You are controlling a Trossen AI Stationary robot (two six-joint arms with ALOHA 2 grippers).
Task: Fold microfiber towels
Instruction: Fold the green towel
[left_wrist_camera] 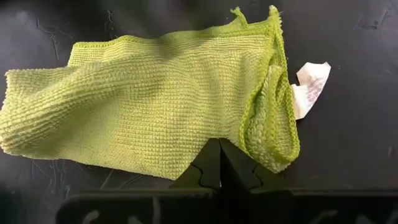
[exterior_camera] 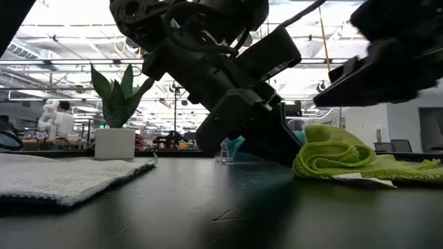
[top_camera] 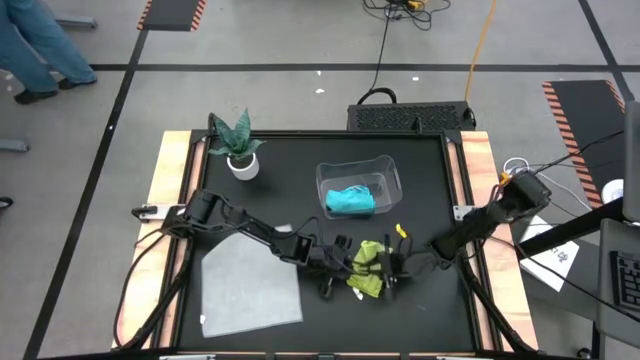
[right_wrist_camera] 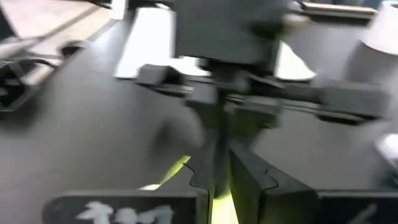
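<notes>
— What's that yellow-green towel (left_wrist_camera: 155,106) at the left gripper's (left_wrist_camera: 219,163) fingertips made of?
— Soft cloth with a waffle-like weave, matt, with a thicker stitched hem and a white papery tag (left_wrist_camera: 309,88) at its edge.
— And the table (left_wrist_camera: 354,124) under it?
— Black, matt, faintly scuffed. The gripper fingers look like dark matt plastic.
— The grey towel (top_camera: 250,282) beyond the left arm?
— Flat nubby cloth, also matt.

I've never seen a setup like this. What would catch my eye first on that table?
Probably the bright yellow-green towel, bunched near the table's front edge where the left gripper and right gripper meet. Next, the grey towel lying flat front-left, and the teal towel inside a clear bin.
</notes>
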